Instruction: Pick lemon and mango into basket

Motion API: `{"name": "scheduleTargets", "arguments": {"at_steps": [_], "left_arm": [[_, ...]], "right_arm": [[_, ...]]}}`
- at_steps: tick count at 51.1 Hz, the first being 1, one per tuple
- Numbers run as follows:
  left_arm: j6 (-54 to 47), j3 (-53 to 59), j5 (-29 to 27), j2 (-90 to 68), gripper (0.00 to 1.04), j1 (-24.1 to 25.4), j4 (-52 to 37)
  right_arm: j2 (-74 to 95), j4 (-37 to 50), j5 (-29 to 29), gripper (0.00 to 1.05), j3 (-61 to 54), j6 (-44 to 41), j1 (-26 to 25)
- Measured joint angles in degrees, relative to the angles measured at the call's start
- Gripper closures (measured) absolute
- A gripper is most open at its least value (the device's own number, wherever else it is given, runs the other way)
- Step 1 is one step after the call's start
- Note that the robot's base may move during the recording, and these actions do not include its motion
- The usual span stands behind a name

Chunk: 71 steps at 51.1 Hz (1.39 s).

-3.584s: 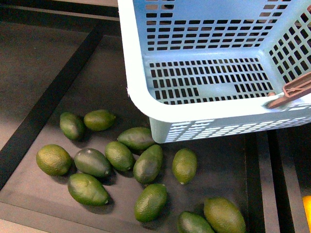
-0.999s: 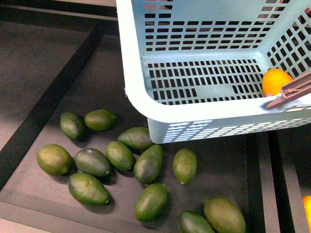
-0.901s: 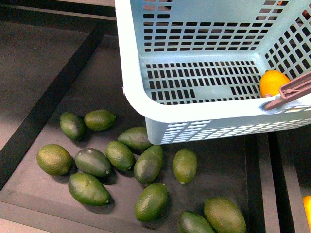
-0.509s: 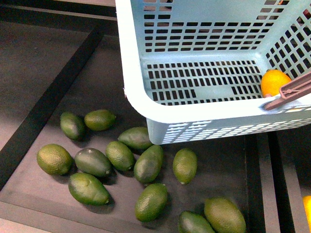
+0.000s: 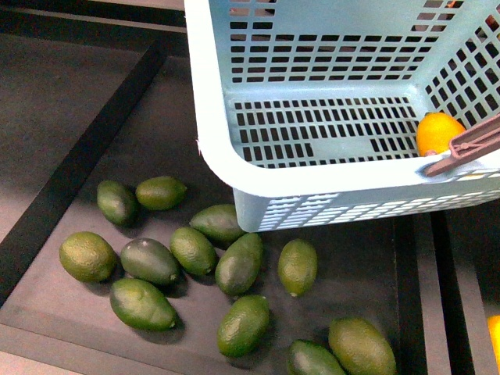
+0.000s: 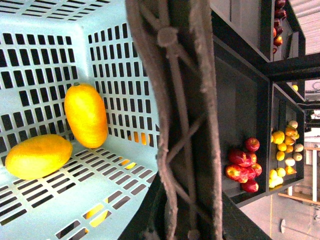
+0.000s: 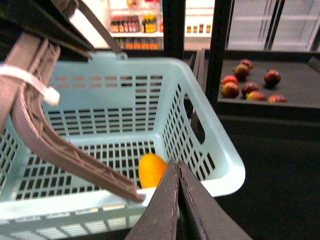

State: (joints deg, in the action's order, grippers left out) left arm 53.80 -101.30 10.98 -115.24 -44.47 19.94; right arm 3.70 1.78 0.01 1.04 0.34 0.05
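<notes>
The pale blue-green basket hangs over the dark shelf, carried by its brownish-mauve handle. My left gripper is shut on that handle. Two yellow-orange fruits lie inside, side by side. The smooth, round-ended one looks like the mango. The one with a tapered tip looks like the lemon. One of them shows in the basket's right corner, and also in the right wrist view. My right gripper is shut and empty, held back outside the basket.
Several dark green oval fruits lie on the black shelf under and in front of the basket. A raised black divider runs on the left. Red-blushed fruits and yellow fruits fill neighbouring bins.
A yellow-orange fruit has appeared in the basket's right corner since the oldest frame. The basket has drifted slightly left and barely sways in the last second.
</notes>
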Motion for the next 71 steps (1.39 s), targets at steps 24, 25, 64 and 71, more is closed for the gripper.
{"name": "scheduleTargets", "arguments": {"at_steps": [24, 25, 64, 71], "left_arm": [[-0.02, 0.00, -0.07, 0.00, 0.98, -0.04, 0.00], [-0.02, 0.00, -0.04, 0.00, 0.98, -0.04, 0.00], [0.11, 0.04, 0.09, 0.02, 0.98, -0.35, 0.00], [-0.15, 0.04, -0.63, 0.02, 0.98, 0.07, 0.00]], "right_arm": [[-3.32, -1.68, 0.07, 0.88, 0.00, -0.07, 0.00], [-3.32, -1.68, 0.07, 0.85, 0.00, -0.07, 0.00], [-3.56, -1.81, 0.15, 0.09, 0.00, -0.04, 0.02], [-3.50, -1.88, 0.07, 0.09, 0.00, -0.04, 0.02]]}}
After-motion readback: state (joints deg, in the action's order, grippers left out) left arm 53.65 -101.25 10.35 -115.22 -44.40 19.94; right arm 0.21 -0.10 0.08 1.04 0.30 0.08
